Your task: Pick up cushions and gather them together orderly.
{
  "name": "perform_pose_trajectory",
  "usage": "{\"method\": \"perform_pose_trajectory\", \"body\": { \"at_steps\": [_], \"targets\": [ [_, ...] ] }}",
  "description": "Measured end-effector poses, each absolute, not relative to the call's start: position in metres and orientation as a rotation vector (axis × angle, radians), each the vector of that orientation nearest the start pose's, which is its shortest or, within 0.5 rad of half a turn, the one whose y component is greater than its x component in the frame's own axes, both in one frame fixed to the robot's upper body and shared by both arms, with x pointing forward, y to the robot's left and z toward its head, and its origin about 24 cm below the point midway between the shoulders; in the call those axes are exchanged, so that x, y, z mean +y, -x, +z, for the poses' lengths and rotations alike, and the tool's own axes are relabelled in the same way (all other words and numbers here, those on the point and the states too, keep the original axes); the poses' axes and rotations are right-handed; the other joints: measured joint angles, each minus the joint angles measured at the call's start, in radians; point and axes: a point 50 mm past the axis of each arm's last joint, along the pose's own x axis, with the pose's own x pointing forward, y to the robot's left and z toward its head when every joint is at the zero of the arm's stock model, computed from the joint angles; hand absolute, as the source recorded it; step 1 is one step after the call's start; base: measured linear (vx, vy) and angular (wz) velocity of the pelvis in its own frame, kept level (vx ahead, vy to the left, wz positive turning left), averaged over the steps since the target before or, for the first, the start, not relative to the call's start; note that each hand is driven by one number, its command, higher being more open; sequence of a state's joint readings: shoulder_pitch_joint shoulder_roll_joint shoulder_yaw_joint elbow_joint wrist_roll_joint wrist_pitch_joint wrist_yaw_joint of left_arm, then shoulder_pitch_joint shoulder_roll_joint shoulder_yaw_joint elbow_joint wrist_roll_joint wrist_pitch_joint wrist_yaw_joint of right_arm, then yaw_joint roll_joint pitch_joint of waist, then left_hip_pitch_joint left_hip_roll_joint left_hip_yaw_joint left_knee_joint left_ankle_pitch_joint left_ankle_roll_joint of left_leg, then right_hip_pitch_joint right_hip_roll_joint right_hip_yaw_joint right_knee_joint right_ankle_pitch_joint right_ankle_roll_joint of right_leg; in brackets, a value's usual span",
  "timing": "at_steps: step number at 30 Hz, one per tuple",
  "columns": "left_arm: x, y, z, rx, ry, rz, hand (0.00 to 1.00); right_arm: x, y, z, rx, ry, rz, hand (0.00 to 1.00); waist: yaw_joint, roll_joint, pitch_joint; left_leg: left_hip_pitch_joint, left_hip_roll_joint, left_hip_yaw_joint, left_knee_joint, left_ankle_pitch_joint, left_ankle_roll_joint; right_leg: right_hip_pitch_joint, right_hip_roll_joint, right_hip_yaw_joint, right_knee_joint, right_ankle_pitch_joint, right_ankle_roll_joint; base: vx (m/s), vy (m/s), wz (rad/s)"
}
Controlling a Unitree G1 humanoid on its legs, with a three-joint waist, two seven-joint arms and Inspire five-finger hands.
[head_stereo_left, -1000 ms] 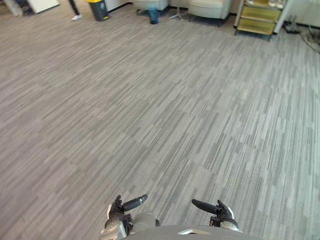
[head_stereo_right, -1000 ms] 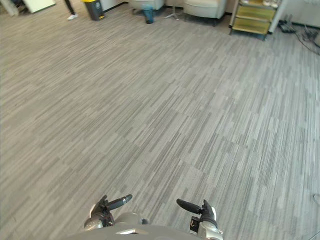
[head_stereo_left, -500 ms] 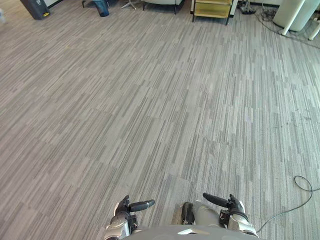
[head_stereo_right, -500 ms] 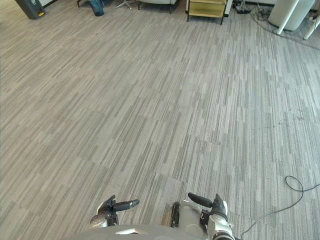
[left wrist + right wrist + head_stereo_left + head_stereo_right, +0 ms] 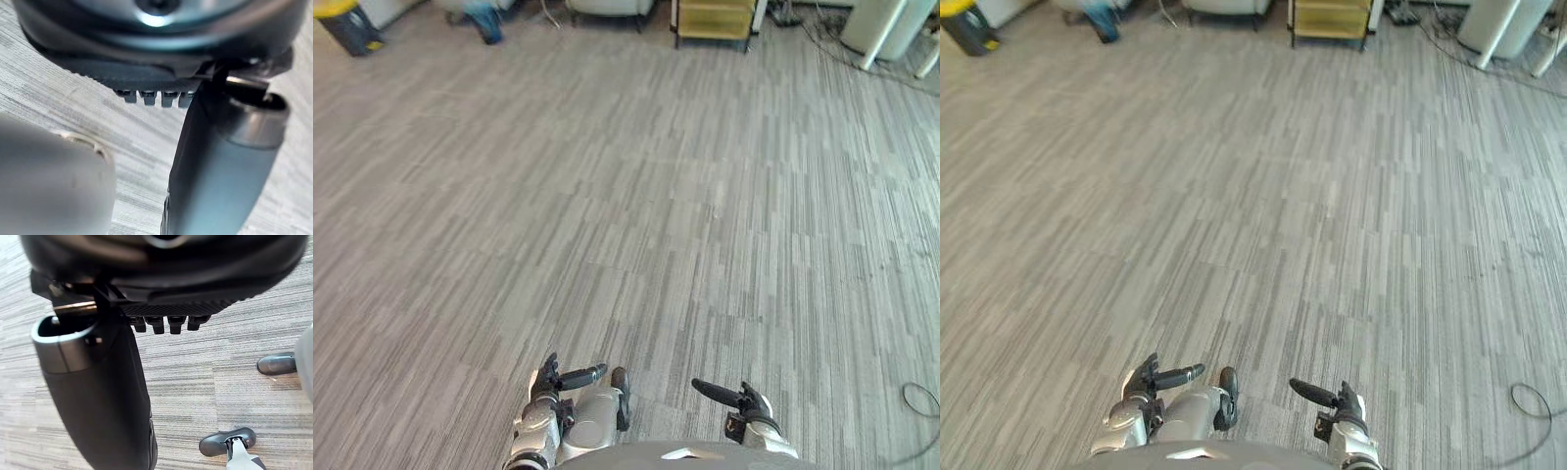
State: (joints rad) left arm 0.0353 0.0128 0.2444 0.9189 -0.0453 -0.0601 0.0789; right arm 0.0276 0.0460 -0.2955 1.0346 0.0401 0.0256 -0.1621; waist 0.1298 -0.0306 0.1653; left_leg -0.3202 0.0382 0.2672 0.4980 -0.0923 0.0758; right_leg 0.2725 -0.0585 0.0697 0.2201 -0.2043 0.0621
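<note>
Low over the striped grey floor (image 5: 685, 196), left hand (image 5: 546, 384) and right hand (image 5: 747, 401) hang empty, fingers (image 5: 157, 324) loosely open, thumbs pointing inward.

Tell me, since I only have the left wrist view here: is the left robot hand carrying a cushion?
Observer: No. In the left eye view the left robot hand hangs low at the near edge, holding nothing.
Operator: And the right one?
Observer: The right robot hand is lower, thumb pointing inward, holding nothing.
Operator: What lies ahead?
Observer: Grey carpet runs to a yellow shelf unit and a yellow-lidded bin at the far edge.
</note>
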Motion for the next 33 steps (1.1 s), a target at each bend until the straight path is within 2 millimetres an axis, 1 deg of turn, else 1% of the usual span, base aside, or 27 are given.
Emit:
{"method": "perform_pose_trajectory", "body": {
  "at_steps": [1,2,3,4,5,7,8,9,11,12,13,15,16,17,18,19,20,21,22,23,24,26,27,30,31,32,33],
  "targets": [
    [0.19,-0.131,-0.145,0.91,0.1,0.327,1.0,-0.183,-0.103,-0.161,1.106,-0.126,-0.427,1.0,0.004,0.021,-0.017,0.049,0.003,0.0,-0.062,-0.001,0.024,-0.047,0.018,-0.008,0.171,-0.007,0.011,0.44,0.223,-0.09],
    [0.197,-0.128,-0.145,0.924,0.067,0.309,1.0,-0.181,-0.102,-0.161,1.099,-0.123,-0.42,1.0,-0.005,-0.014,-0.024,0.134,-0.041,-0.006,-0.105,-0.063,-0.014,-0.16,-0.021,-0.012,0.503,0.029,0.081,0.45,0.192,-0.02],
    [0.201,-0.129,-0.145,0.931,0.041,0.3,1.0,-0.182,-0.103,-0.161,1.093,-0.117,-0.416,1.0,-0.023,-0.038,-0.019,0.184,-0.07,-0.014,-0.117,-0.094,-0.008,-0.254,-0.061,-0.031,0.718,0.08,0.113,0.42,0.109,0.16],
    [0.201,-0.129,-0.145,0.931,0.041,0.3,1.0,-0.182,-0.103,-0.161,1.093,-0.117,-0.416,1.0,-0.023,-0.038,-0.019,0.185,-0.071,-0.014,-0.117,-0.095,-0.009,-0.256,-0.062,-0.032,0.721,0.08,0.112,0.47,0.038,0.18],
    [0.199,-0.127,-0.147,0.957,0.04,0.301,1.0,-0.188,-0.101,-0.16,1.092,-0.098,-0.419,1.0,-0.034,-0.022,-0.007,0.268,-0.075,-0.028,-0.132,-0.137,-0.01,-0.353,-0.099,-0.101,0.858,0.024,0.025,0.48,0.034,0.13],
    [0.193,-0.125,-0.15,0.979,0.036,0.279,1.0,-0.199,-0.101,-0.157,1.065,-0.082,-0.448,1.0,-0.05,0.002,0.006,0.402,-0.064,-0.053,-0.214,-0.159,-0.016,-0.462,-0.117,-0.208,0.819,-0.045,-0.029,0.52,0.005,0.28],
    [0.191,-0.123,-0.152,0.992,0.036,0.274,1.0,-0.202,-0.105,-0.155,1.043,-0.081,-0.46,1.0,-0.063,0.013,0.01,0.454,-0.047,-0.072,-0.252,-0.164,-0.026,-0.509,-0.103,-0.253,0.74,-0.068,-0.049,0.55,-0.067,0.34],
    [0.191,-0.122,-0.152,0.997,0.037,0.272,1.0,-0.203,-0.107,-0.154,1.035,-0.083,-0.464,1.0,-0.068,0.015,0.011,0.478,-0.038,-0.08,-0.271,-0.166,-0.029,-0.531,-0.092,-0.268,0.69,-0.069,-0.049,0.45,-0.092,0.45],
    [0.19,-0.119,-0.154,1.013,0.035,0.271,1.0,-0.203,-0.112,-0.152,1.008,-0.09,-0.468,1.0,-0.085,0.019,0.012,0.559,-0.003,-0.114,-0.339,-0.179,-0.05,-0.599,-0.033,-0.276,0.411,-0.041,-0.03,0.63,-0.188,0.54],
    [0.19,-0.12,-0.154,1.014,0.031,0.268,1.0,-0.203,-0.113,-0.152,1.003,-0.091,-0.468,1.0,-0.086,0.016,0.014,0.593,0.008,-0.13,-0.362,-0.188,-0.065,-0.612,-0.002,-0.243,0.251,0.048,-0.037,0.75,-0.297,0.72],
    [0.187,-0.115,-0.157,1.038,0.036,0.265,1.0,-0.206,-0.112,-0.153,1.011,-0.091,-0.478,1.0,-0.091,0.036,0.013,0.629,0.042,-0.167,-0.363,-0.201,-0.085,-0.57,0.043,-0.235,0.209,0.163,-0.122,0.59,-0.258,0.51],
    [0.181,-0.116,-0.158,1.042,0.057,0.253,1.0,-0.211,-0.116,-0.151,1.004,-0.079,-0.484,1.0,-0.077,0.066,0.01,0.612,0.072,-0.19,-0.329,-0.174,-0.1,-0.566,0.06,-0.242,0.238,0.131,-0.145,0.77,-0.339,0.33],
    [0.174,-0.116,-0.158,1.043,0.057,0.233,1.0,-0.211,-0.115,-0.152,1.01,-0.103,-0.506,1.0,-0.08,0.073,0.012,0.616,0.073,-0.2,-0.288,-0.104,-0.118,-0.555,0.046,-0.251,0.301,0.082,-0.162,0.78,-0.366,0.42],
    [0.174,-0.116,-0.158,1.042,0.056,0.233,1.0,-0.211,-0.115,-0.152,1.014,-0.105,-0.508,1.0,-0.084,0.074,0.012,0.61,0.074,-0.203,-0.249,-0.079,-0.117,-0.534,0.043,-0.257,0.303,0.062,-0.163,0.61,-0.319,0.58],
    [0.174,-0.118,-0.157,1.035,0.056,0.238,1.0,-0.21,-0.112,-0.153,1.022,-0.093,-0.495,1.0,-0.094,0.076,0.011,0.554,0.084,-0.223,-0.088,-0.047,-0.12,-0.469,0.038,-0.273,0.269,0.027,-0.157,0.49,-0.296,0.57],
    [0.175,-0.121,-0.156,1.02,0.056,0.243,1.0,-0.208,-0.11,-0.153,1.027,-0.083,-0.481,1.0,-0.093,0.073,0.014,0.47,0.098,-0.243,0.105,-0.013,-0.137,-0.415,0.044,-0.278,0.22,-0.002,-0.151,0.37,-0.234,0.56],
    [0.177,-0.124,-0.154,1.002,0.062,0.258,1.0,-0.209,-0.11,-0.153,1.029,-0.068,-0.47,1.0,-0.087,0.084,0.015,0.384,0.123,-0.25,0.287,-0.005,-0.157,-0.366,0.062,-0.279,0.179,-0.019,-0.153,0.51,-0.281,0.32],
    [0.176,-0.126,-0.152,0.984,0.079,0.27,1.0,-0.211,-0.11,-0.153,1.031,-0.059,-0.466,1.0,-0.079,0.097,0.019,0.283,0.162,-0.225,0.482,-0.03,-0.158,-0.299,0.087,-0.281,0.13,-0.024,-0.162,0.48,-0.196,0.1],
    [0.178,-0.127,-0.151,0.977,0.072,0.273,1.0,-0.208,-0.109,-0.154,1.038,-0.061,-0.459,1.0,-0.074,0.087,0.024,0.206,0.179,-0.19,0.568,-0.062,-0.153,-0.225,0.095,-0.281,0.075,-0.025,-0.164,0.63,-0.253,-0.02],
    [0.184,-0.129,-0.148,0.958,0.059,0.28,1.0,-0.203,-0.108,-0.155,1.044,-0.072,-0.45,1.0,-0.07,0.068,0.026,0.133,0.179,-0.152,0.553,-0.101,-0.144,-0.156,0.095,-0.28,0.019,-0.025,-0.164,0.39,-0.142,-0.03],
    [0.184,-0.13,-0.148,0.954,0.059,0.281,1.0,-0.202,-0.108,-0.155,1.045,-0.074,-0.45,1.0,-0.069,0.066,0.026,0.122,0.179,-0.146,0.547,-0.106,-0.142,-0.148,0.095,-0.28,0.013,-0.025,-0.164,0.31,-0.089,-0.1],
    [0.184,-0.137,-0.143,0.915,0.058,0.28,1.0,-0.199,-0.106,-0.156,1.053,-0.099,-0.46,1.0,-0.048,0.054,0.032,0.06,0.168,-0.078,0.354,-0.152,-0.133,-0.075,0.089,-0.264,-0.039,-0.025,-0.145,0.35,-0.019,-0.32],
    [0.184,-0.14,-0.142,0.906,0.058,0.279,1.0,-0.198,-0.106,-0.156,1.054,-0.102,-0.461,1.0,-0.04,0.049,0.035,0.045,0.137,-0.07,0.197,-0.15,-0.131,-0.044,0.079,-0.252,-0.055,-0.035,-0.127,0.4,0.049,-0.42],
    [0.183,-0.142,-0.142,0.899,0.06,0.279,1.0,-0.196,-0.106,-0.157,1.057,-0.104,-0.458,1.0,-0.028,0.047,0.035,0.018,0.076,-0.1,-0.096,-0.068,-0.124,0.007,0.059,-0.213,-0.087,-0.074,-0.092,0.43,0.125,-0.45],
    [0.184,-0.141,-0.142,0.899,0.067,0.285,1.0,-0.195,-0.106,-0.157,1.061,-0.098,-0.451,1.0,-0.026,0.049,0.034,0.014,0.065,-0.118,-0.137,-0.007,-0.114,0.028,0.053,-0.192,-0.089,-0.099,-0.076,0.69,0.26,-0.78],
    [0.188,-0.139,-0.142,0.9,0.065,0.295,1.0,-0.191,-0.104,-0.158,1.077,-0.109,-0.445,1.0,-0.021,0.034,0.014,0.018,0.046,-0.112,-0.097,0.064,-0.097,0.047,0.02,-0.145,-0.079,-0.125,-0.046,0.54,0.211,-0.61],
    [0.19,-0.139,-0.142,0.9,0.06,0.296,1.0,-0.189,-0.105,-0.158,1.078,-0.113,-0.442,1.0,-0.022,0.027,0.01,0.014,0.04,-0.106,-0.085,0.048,-0.095,0.044,0.011,-0.14,-0.07,-0.126,-0.044,0.66,0.261,-0.59]
  ]
}}
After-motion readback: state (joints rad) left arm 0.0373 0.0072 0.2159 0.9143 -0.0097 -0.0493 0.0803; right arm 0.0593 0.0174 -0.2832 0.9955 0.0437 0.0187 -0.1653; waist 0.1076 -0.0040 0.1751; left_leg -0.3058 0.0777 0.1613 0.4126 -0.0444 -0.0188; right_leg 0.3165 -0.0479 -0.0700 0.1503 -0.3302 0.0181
